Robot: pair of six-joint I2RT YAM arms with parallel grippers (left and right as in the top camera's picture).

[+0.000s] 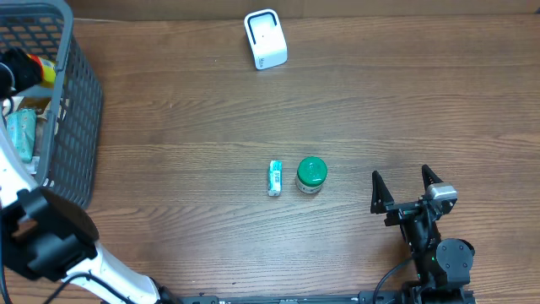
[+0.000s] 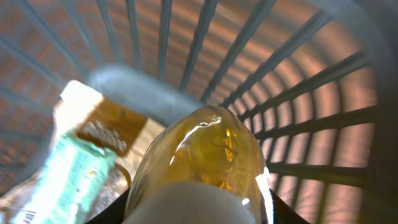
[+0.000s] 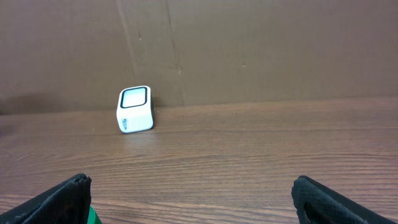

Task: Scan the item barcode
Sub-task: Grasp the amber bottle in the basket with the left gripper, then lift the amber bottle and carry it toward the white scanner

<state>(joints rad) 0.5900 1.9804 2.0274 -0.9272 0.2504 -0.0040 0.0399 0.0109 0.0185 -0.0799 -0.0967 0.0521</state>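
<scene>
Down inside the grey basket (image 1: pixel 80 110), my left gripper (image 2: pixel 199 214) is shut on an item, a yellow bottle (image 2: pixel 211 146) with a white cap (image 2: pixel 186 205). Its black jaws press against both sides of the bottle. From overhead only a bit of yellow (image 1: pixel 47 72) shows beside the left gripper (image 1: pixel 18 67). The white barcode scanner (image 1: pixel 265 39) stands at the table's far edge, its window facing the scanner (image 3: pixel 134 109) view of my right wrist. My right gripper (image 1: pixel 407 187) rests open near the front right, nothing between its fingers.
A teal packet (image 2: pixel 68 174) and a brown-labelled pack (image 2: pixel 109 127) lie in the basket beside the bottle. A green-lidded jar (image 1: pixel 311 175) and a small white-green tube (image 1: pixel 274 178) sit mid-table. The basket's bars (image 2: pixel 298 93) surround the left gripper closely.
</scene>
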